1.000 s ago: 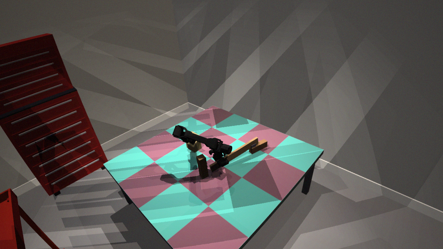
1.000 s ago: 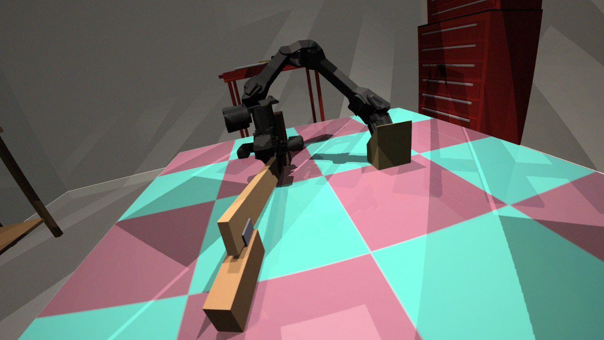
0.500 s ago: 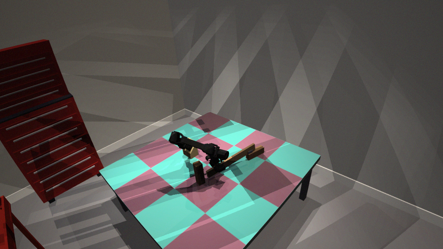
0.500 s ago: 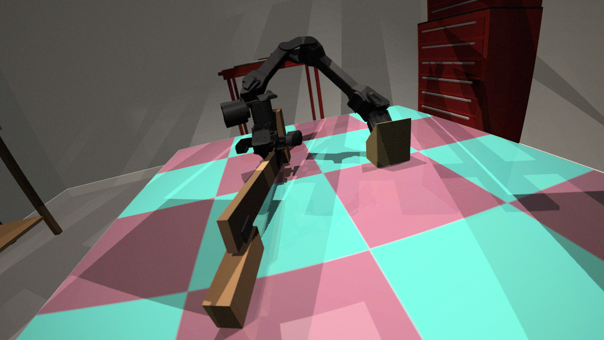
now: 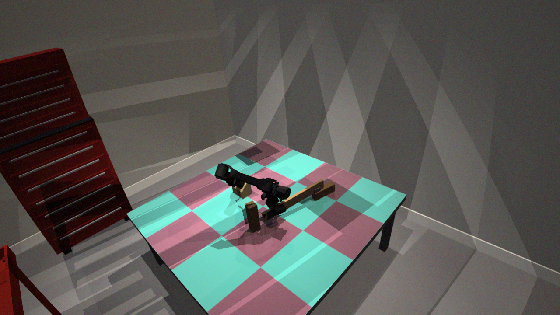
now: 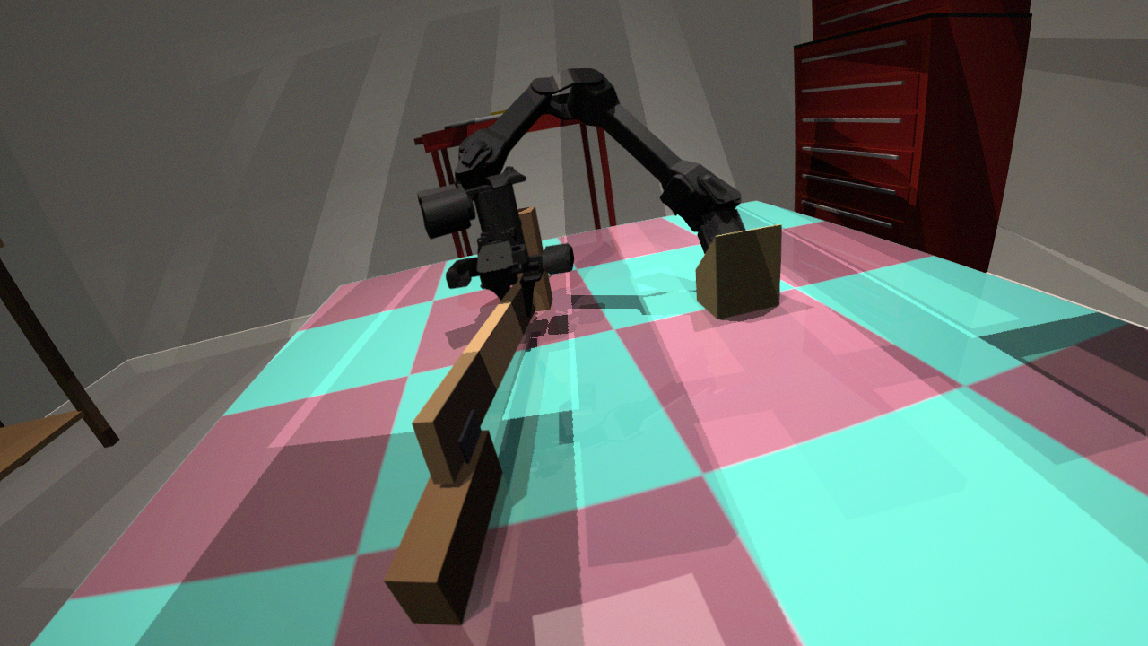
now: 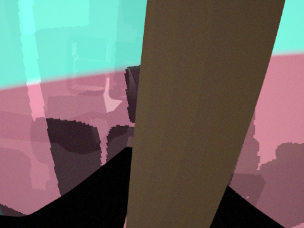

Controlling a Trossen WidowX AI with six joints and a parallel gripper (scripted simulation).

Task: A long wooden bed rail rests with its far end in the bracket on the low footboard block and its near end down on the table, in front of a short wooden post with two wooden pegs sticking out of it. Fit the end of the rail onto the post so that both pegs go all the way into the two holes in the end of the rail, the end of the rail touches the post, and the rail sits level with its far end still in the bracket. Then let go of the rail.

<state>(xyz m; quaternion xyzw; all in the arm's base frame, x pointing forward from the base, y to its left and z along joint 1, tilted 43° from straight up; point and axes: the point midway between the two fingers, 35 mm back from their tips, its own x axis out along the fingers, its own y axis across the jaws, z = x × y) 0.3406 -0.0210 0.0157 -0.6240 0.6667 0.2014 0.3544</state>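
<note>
Top view, with twelve o'clock at the picture's upper edge, gives you the long wooden rail [image 5: 301, 195] [image 6: 469, 377] [image 7: 202, 95] running toward two o'clock from the hand [image 5: 275, 210] [image 6: 521, 301] [image 7: 156, 159]. Your hand is closed on the rail near its near end, a finger along either side, as the wrist view shows you. At the far end, you have the rail resting at the small grey bracket [image 5: 317, 189] [image 6: 466, 436] on the low footboard block [image 5: 324, 190] [image 6: 449, 538]. You'll find the short wooden post [image 5: 253, 217] [image 6: 527, 224] upright at eight o'clock from your hand, with the rail's near end just beside it and a narrow gap between them. The pegs are too small or hidden for you to make out, and you can't tell whether that near end touches the checkered bench [image 5: 274, 292] [image 6: 963, 562]. In the exterior view, the angled wooden block [image 5: 242, 190] [image 6: 742, 273] stands at three o'clock from your hand, and the red drawer cabinet [image 5: 66, 156] [image 6: 963, 161] rises at two.
</note>
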